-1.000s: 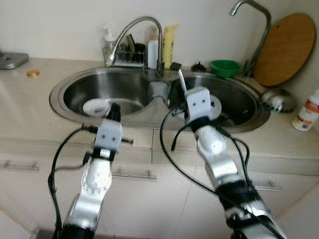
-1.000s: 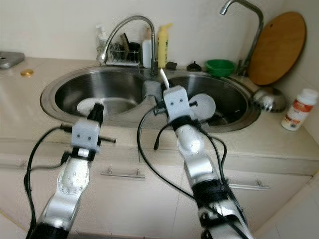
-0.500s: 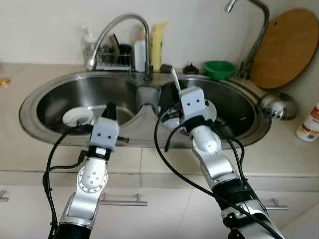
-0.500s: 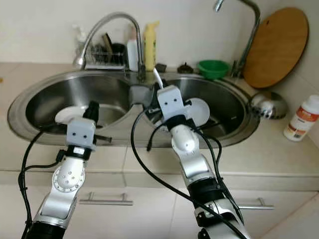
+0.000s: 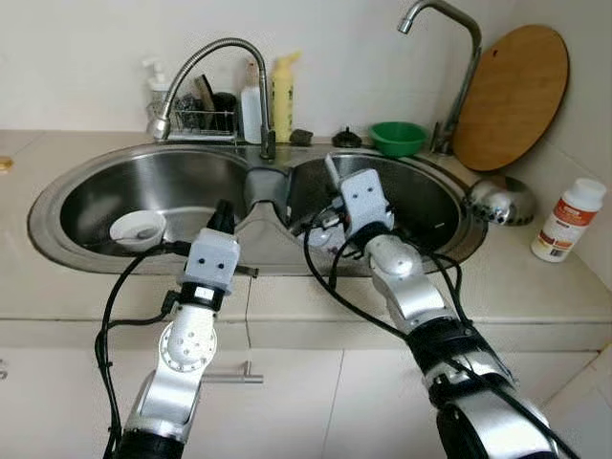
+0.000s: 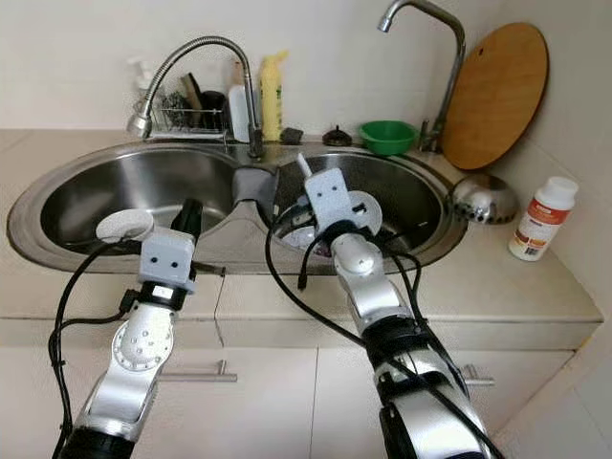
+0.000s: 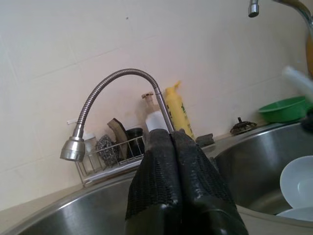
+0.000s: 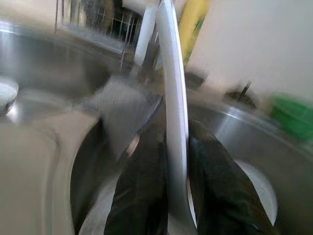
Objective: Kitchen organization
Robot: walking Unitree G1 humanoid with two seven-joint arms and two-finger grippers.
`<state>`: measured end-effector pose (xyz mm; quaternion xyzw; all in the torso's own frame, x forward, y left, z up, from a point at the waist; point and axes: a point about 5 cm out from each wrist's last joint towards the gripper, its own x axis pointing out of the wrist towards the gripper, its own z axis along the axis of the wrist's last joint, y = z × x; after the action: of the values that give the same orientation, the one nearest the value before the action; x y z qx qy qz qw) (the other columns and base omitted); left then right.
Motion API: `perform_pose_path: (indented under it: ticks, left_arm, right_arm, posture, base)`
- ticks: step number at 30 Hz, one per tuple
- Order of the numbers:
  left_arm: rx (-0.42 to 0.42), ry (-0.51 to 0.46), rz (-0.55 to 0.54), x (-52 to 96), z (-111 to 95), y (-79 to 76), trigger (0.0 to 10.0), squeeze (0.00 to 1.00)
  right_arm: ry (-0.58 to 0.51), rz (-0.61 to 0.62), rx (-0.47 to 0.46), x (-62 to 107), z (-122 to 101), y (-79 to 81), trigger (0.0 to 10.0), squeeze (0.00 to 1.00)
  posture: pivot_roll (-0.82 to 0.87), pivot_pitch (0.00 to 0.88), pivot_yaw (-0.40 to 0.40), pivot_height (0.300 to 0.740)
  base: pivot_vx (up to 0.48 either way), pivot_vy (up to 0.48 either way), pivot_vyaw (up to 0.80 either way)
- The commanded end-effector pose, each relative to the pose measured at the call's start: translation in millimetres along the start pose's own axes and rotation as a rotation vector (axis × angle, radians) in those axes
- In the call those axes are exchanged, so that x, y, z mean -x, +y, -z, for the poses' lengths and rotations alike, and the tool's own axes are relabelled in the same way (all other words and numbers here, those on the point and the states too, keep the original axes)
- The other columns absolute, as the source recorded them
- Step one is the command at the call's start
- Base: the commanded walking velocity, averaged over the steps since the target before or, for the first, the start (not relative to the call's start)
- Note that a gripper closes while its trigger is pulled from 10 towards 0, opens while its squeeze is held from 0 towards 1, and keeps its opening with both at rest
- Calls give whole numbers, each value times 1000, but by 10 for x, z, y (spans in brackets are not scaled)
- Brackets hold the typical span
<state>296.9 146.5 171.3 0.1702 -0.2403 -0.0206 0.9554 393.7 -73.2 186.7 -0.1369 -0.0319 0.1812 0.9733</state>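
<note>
Right wrist view, right tool (image 8: 177,147) clamping white plate (image 8: 172,98) edge-on, left tool (image 7: 172,147) clenched.

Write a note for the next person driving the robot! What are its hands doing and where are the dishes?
Right gripper: shut on a thin white plate held on edge, over the right basin.
Left gripper: shut, holding nothing, at the front rim of the left basin.
More white plates lie in the right basin; a small white bowl sits in the left.
Done: one plate picked up. Left: place it, then the rest.

Faucet (image 5: 215,72) over open left basin (image 5: 143,191)
</note>
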Motion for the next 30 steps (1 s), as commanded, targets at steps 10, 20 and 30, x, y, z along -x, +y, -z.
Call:
perform_pose_path:
  ticks: [10, 20, 30]
  left_arm:
    - [-5, -20, 6, -31, -51, -30, 10000, 0]
    - [-4, -12, 8, 8, -33, -42, 10000, 0]
    - [5, -11, 17, 10, -36, -47, 10000, 0]
  right_arm:
    - [270, 50, -128, -20, 305, -103, 10000, 63]
    - [173, 92, -226, -33, 221, -181, 10000, 1000]
    - [-24, 163, -276, -26, 20, -290, 10000, 1000]
  posture:
    - [22, 0, -49, 740]
    - [20, 0, -49, 740]
    - [8, 0, -36, 740]
  base:
    - [0, 0, 0]
    - [0, 0, 0]
    - [0, 0, 0]
